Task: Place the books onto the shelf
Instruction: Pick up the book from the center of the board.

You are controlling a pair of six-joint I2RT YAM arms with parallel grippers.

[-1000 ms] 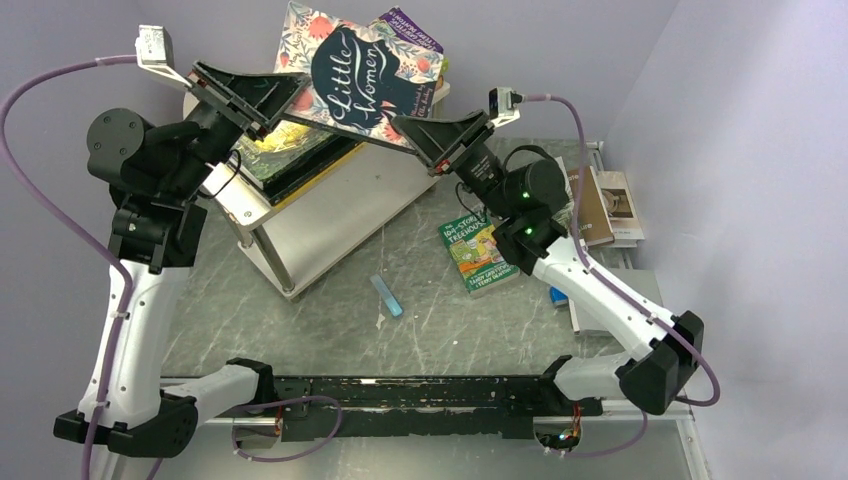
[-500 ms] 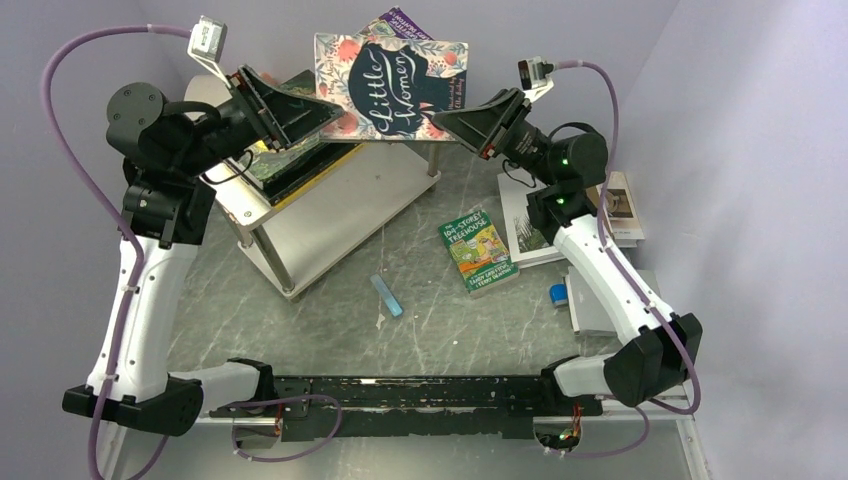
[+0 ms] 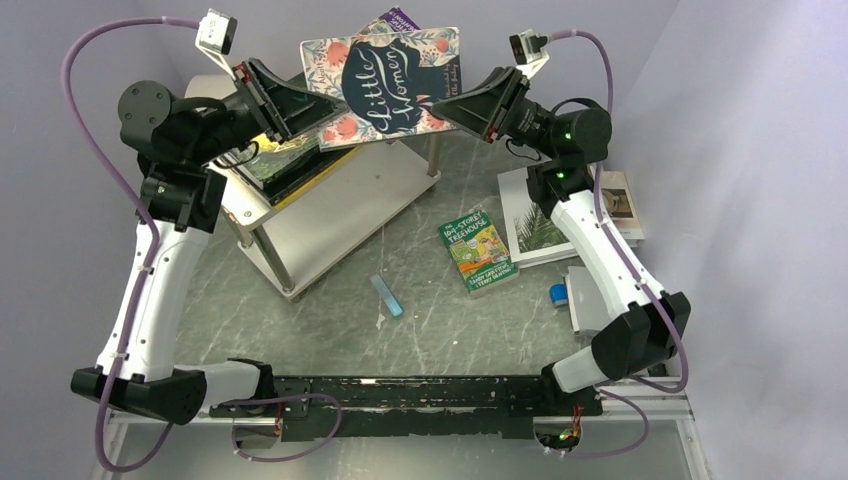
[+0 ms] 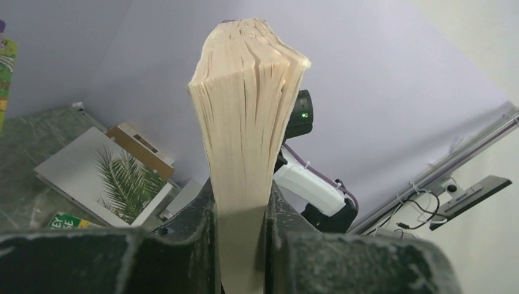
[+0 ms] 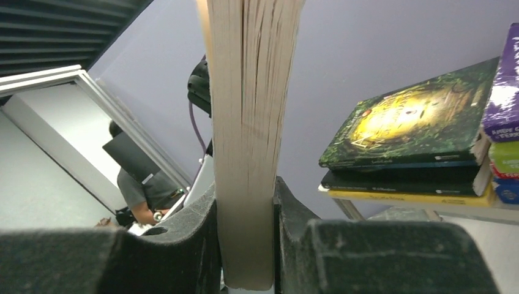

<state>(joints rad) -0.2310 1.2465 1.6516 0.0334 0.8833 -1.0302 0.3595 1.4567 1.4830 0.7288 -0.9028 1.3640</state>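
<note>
The floral Little Women book [image 3: 392,82] hangs in the air above the back of the white shelf [image 3: 335,215]. My left gripper [image 3: 316,112] is shut on its left edge and my right gripper [image 3: 442,103] on its right edge. Each wrist view shows its cream page block clamped between the jaws, at the left gripper [image 4: 240,245] and at the right gripper [image 5: 246,245]. A stack topped by a green-gold book [image 3: 285,160] lies on the shelf's upper board, with a purple book [image 3: 405,22] behind. The green Treehouse book [image 3: 478,252] lies on the table.
A white book with a palm picture [image 3: 535,225], a brown book [image 3: 615,205] and a grey one [image 3: 590,305] lie at the right by the wall. On the table are a small blue bar [image 3: 386,296] and a blue block [image 3: 558,293].
Both arms have moved a little to the right, carrying Little Women over the shelf and turning it. The right arm has moved off the white palm book, which now shows.
</note>
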